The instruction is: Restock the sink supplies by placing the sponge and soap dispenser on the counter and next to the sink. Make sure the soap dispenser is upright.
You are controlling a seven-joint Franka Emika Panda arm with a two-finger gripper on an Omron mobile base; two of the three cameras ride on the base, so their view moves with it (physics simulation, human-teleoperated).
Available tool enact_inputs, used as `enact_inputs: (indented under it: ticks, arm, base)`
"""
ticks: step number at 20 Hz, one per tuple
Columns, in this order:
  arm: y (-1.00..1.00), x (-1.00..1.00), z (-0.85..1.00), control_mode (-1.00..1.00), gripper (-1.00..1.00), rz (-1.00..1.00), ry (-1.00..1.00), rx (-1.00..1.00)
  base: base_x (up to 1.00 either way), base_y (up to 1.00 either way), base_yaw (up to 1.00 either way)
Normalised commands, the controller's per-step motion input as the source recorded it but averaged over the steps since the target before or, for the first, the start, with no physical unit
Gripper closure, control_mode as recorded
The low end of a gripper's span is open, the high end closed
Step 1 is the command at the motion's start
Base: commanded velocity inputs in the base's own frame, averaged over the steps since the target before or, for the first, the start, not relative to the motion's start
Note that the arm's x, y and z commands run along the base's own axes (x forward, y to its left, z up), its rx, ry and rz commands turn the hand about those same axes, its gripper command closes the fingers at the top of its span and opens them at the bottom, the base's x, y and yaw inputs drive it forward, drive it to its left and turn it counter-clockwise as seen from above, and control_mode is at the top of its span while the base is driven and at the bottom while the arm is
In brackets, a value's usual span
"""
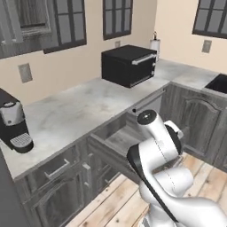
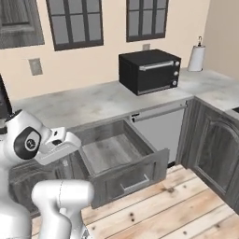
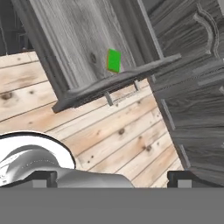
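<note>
The bright green sponge point(image 3: 113, 60) lies flat on the floor of an open grey wood drawer point(image 3: 87, 52), close to the drawer's front panel. My gripper point(image 3: 113, 180) hangs above the wooden floor in front of that drawer, well away from the sponge. It is open, its fingertips point(image 3: 43, 178) wide apart with nothing between them. The marbled counter point(image 1: 84, 106) runs above the drawer point(image 1: 119, 135). A corner of the black sink point(image 1: 219, 84) shows at the far right. The soap dispenser is out of view.
A black microwave point(image 2: 149, 71) stands on the counter point(image 2: 88, 102) by the wall, with a paper towel roll point(image 2: 196, 58) in the corner. A coffee machine point(image 1: 14, 126) sits at the counter's left end. The pulled-out drawer point(image 2: 116, 156) juts over the plank floor point(image 2: 177, 205).
</note>
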Motion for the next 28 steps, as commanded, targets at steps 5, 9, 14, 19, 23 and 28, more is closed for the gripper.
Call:
enact_inputs:
  ticks: [5, 9, 14, 19, 23, 28]
  arm:
    - [0.0, 0.0, 0.0, 1.0, -1.0, 0.0, 0.0, 0.0]
    - [0.0, 0.0, 0.0, 1.0, -1.0, 0.0, 0.0, 0.0]
    - [0.0, 0.0, 0.0, 1.0, -1.0, 0.0, 0.0, 0.0]
    - [0.0, 0.0, 0.0, 1.0, -1.0, 0.0, 0.0, 0.0]
    - [0.0, 0.0, 0.0, 1.0, -1.0, 0.0, 0.0, 0.0]
    - [0.0, 0.0, 0.0, 1.0, -1.0, 0.0, 0.0, 0.0]
  base:
    - [0.1, 0.84, -0.34]
    - [0.56, 0.34, -0.49]
    - [0.3, 0.46, -0.4]
    - [0.1, 0.58, -0.25]
    - [0.48, 0.17, -0.22]
    - [0.25, 0.05, -0.17]
